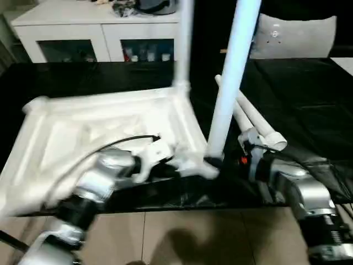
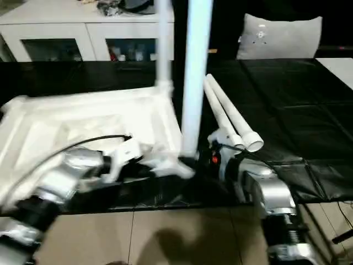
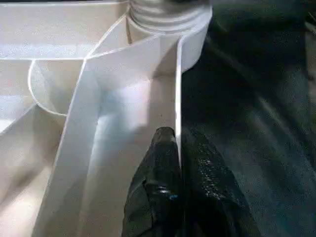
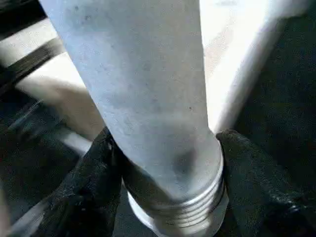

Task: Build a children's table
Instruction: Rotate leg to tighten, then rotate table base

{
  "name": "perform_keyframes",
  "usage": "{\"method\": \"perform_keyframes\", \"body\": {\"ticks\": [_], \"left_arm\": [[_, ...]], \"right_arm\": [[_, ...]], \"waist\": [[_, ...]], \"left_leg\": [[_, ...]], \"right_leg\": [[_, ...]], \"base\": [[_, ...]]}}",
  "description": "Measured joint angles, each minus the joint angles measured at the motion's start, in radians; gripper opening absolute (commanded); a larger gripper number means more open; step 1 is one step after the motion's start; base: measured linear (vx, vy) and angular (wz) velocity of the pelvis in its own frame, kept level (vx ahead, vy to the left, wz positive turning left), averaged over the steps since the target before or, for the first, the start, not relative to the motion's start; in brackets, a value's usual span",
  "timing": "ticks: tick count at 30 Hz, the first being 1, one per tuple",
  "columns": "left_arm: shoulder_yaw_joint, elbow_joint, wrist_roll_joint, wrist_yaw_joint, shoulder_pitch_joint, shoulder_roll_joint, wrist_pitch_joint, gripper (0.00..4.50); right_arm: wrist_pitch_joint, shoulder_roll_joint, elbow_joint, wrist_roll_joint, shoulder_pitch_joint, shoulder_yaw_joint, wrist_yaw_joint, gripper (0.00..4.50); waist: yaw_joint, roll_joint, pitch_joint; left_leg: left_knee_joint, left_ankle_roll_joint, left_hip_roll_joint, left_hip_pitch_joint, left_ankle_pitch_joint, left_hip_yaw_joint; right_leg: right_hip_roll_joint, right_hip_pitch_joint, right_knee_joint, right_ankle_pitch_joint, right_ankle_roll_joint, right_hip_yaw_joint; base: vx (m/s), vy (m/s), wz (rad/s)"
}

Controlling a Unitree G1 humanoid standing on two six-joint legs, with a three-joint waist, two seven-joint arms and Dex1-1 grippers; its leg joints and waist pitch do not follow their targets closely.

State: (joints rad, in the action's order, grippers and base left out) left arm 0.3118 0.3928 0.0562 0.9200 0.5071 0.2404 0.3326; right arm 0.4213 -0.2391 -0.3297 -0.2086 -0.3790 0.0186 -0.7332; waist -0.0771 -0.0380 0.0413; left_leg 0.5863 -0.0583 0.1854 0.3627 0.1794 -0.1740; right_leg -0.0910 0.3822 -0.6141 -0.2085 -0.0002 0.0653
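Left eye view showed the table top lying upside down on the dark work surface, sockets up so legs could go in; one leg already stood in the far corner. The left gripper pinched the top's rim wall, probably steadying it. The right gripper, jaws apart around a second leg, clasped it just above its threaded end near the close corner socket. Two spare legs lay beside.
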Motion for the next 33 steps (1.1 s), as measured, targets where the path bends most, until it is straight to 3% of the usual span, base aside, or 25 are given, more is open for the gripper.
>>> {"method": "perform_keyframes", "body": {"ticks": [2, 6, 7, 15, 21, 24, 27, 30, 33], "left_arm": [[-0.021, 0.039, 0.021, -0.123, 0.027, -0.084, 0.046, 0.00], [-0.010, 0.062, 0.054, -0.222, 0.049, -0.139, 0.058, 0.00], [-0.004, 0.062, 0.059, -0.228, 0.049, -0.138, 0.049, 0.00], [0.029, 0.064, 0.094, -0.214, 0.050, -0.111, -0.037, 0.00], [0.022, 0.148, 0.096, -0.229, 0.088, -0.108, -0.103, 0.00], [0.021, 0.192, 0.101, -0.239, 0.108, -0.113, -0.142, 0.00], [0.013, 0.201, 0.094, -0.236, 0.113, -0.117, -0.153, 0.55], [-0.024, 0.157, 0.053, -0.245, 0.103, -0.132, -0.189, 0.81], [-0.050, 0.116, 0.035, -0.262, 0.091, -0.125, -0.176, 0.81]], "right_arm": [[-0.004, 0.063, -0.032, 0.029, -0.030, 0.039, 0.164, 2.57], [-0.056, 0.119, -0.069, 0.060, -0.054, 0.052, 0.322, 2.57], [-0.072, 0.131, -0.075, 0.059, -0.054, 0.057, 0.339, 2.92], [-0.101, 0.140, -0.051, 0.048, -0.030, 0.073, 0.310, 3.71], [-0.115, 0.108, 0.034, 0.049, 0.055, 0.030, 0.267, 4.24], [-0.082, 0.109, 0.094, 0.028, 0.091, 0.025, 0.253, 4.37], [-0.063, 0.108, 0.134, 0.011, 0.115, 0.022, 0.232, 4.50], [-0.055, 0.099, 0.167, 0.010, 0.130, 0.014, 0.230, 4.50], [-0.065, 0.100, 0.169, 0.021, 0.133, 0.003, 0.249, 4.50]], "waist": [[0.000, -0.003, -0.001], [-0.009, -0.007, -0.004], [-0.010, -0.009, -0.005], [-0.012, -0.011, -0.006], [-0.012, -0.015, -0.004], [-0.012, -0.015, -0.004], [-0.014, -0.015, -0.003], [-0.016, -0.007, 0.002], [-0.009, -0.005, 0.003]], "left_leg": [[-0.001, 0.000, -0.002, 0.000, 0.000, 0.000], [-0.002, 0.000, -0.003, 0.001, 0.000, 0.000], [-0.003, 0.000, -0.003, 0.002, 0.000, 0.000], [-0.010, 0.000, -0.003, 0.004, 0.000, 0.001], [-0.011, 0.000, -0.003, 0.004, 0.000, 0.001], [-0.011, 0.000, -0.003, 0.004, 0.000, 0.001], [-0.011, 0.000, -0.003, 0.006, 0.000, 0.001], [-0.011, 0.000, -0.003, 0.010, 0.000, 0.001], [-0.009, 0.002, -0.003, 0.019, 0.000, 0.000]], "right_leg": [[-0.001, 0.000, 0.000, 0.000, 0.000, -0.002], [-0.001, 0.000, 0.002, 0.001, 0.002, -0.001], [-0.001, 0.001, 0.002, 0.001, 0.002, -0.001], [-0.001, 0.002, 0.004, 0.002, 0.004, 0.000], [-0.001, 0.003, 0.004, 0.002, 0.005, 0.000], [-0.001, 0.003, 0.004, -0.001, 0.009, 0.000], [-0.001, 0.004, 0.004, 0.000, 0.009, 0.000], [-0.001, 0.007, 0.005, 0.001, 0.007, 0.000], [-0.001, 0.016, 0.005, 0.001, 0.006, 0.000]], "base": [[0.000, 0.000, 0.00], [0.000, 0.000, 0.00], [0.000, 0.000, 0.00], [0.000, 0.000, 0.00], [0.000, 0.000, 0.00], [0.000, 0.000, 0.00], [0.000, 0.000, 0.00], [0.000, 0.000, 0.00], [0.000, 0.000, 0.00]]}}
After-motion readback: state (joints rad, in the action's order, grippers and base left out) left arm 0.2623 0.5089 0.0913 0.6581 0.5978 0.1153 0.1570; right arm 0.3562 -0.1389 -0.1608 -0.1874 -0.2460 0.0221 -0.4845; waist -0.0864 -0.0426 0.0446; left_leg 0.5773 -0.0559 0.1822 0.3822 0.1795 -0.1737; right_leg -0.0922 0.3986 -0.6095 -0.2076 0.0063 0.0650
